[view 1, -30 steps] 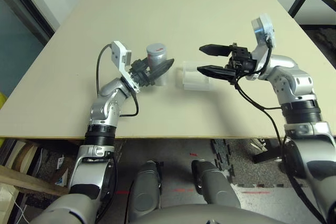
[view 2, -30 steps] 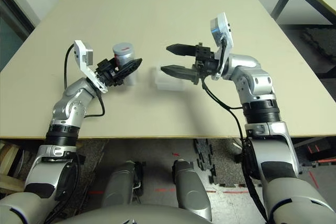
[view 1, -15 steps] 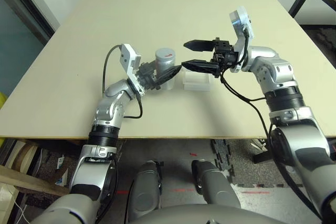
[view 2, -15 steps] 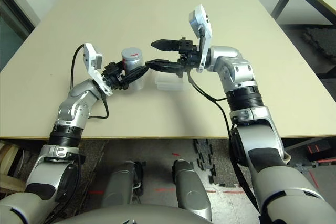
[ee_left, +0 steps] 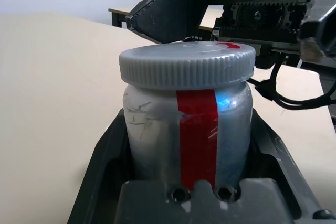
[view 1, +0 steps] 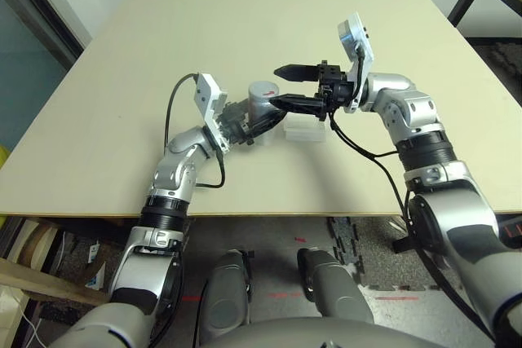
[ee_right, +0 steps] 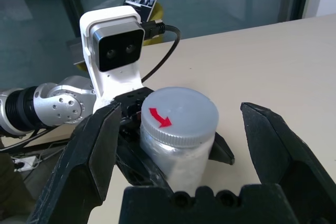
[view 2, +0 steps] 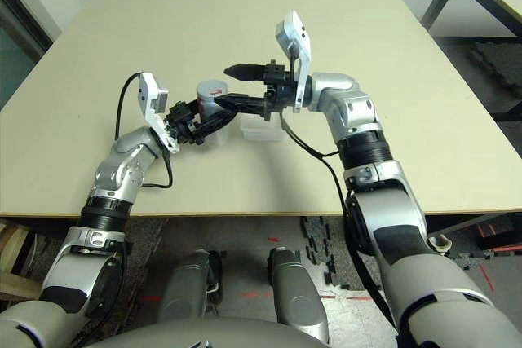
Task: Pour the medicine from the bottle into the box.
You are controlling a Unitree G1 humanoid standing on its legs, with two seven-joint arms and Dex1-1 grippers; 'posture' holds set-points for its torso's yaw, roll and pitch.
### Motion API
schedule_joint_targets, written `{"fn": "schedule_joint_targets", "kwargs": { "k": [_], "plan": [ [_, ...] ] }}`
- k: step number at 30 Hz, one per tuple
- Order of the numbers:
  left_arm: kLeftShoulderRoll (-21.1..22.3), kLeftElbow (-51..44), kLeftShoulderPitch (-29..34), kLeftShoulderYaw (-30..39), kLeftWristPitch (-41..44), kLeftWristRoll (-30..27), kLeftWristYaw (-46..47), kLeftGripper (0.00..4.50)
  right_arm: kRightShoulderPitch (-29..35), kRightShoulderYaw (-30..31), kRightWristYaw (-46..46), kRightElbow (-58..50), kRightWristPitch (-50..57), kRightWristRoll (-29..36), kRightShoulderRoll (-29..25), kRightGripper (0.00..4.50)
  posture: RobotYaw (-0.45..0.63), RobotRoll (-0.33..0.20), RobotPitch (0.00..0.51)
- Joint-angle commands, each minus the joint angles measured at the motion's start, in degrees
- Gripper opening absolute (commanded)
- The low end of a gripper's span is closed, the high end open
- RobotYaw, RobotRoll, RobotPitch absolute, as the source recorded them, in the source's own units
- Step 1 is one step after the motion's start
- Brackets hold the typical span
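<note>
Since a second ago your right gripper [view 1: 285, 87] has swung in from well off to the side and now sits right at the bottle [view 1: 259, 102], and your left gripper [view 1: 259, 118] has carried the bottle in toward it too, so both hands now meet close together.

Your left gripper is clamped on the bottle's body, one black finger on each side, holding it upright. In the left wrist view you can see the red strip down the front of the bottle [ee_left: 189, 124] and the ribbed grey cap [ee_left: 187, 66] on top of it, with your right gripper's finger [ee_left: 163, 22] just behind the cap.

Your right gripper's fingers are spread wide, one on each side of the cap and clear of it. The right wrist view shows it best: the cap [ee_right: 179, 113], with a red arrow on top, sits in the gap between the two fingers, neither touching it.

The box [view 1: 305, 128] lies on the table [view 1: 245, 22] just beside the bottle, under your right gripper, with its lower finger [view 1: 298, 103] across its far edge in the eye views. Can't make out the medicine from any angle.
</note>
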Motion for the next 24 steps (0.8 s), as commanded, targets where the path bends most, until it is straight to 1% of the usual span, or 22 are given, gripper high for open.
{"fn": "schedule_joint_targets", "kwargs": {
  "k": [1, 16, 24],
  "plan": [
    [0.05, -0.41, 0.16, -0.55, -0.84, 1.03, -0.56, 2.64, -0.25, 0.39, 0.36, -0.15, 0.13, -0.16, 0.33, 4.5, -0.08, 0.0, 0.139],
    [-1.15, 1.75, -1.1, -1.04, -2.74, 2.55, -0.42, 2.64, 0.36, 0.92, 0.32, -2.09, 1.43, 0.01, 1.02, 4.5, -0.1, 0.0, 0.139],
    [-1.63, 1.67, -1.18, -1.08, -2.95, 3.12, -0.65, 2.64, 0.09, 1.15, -0.3, -1.2, 0.66, -0.91, 1.18, 4.5, -0.1, 0.0, 0.137]
  ]
}}
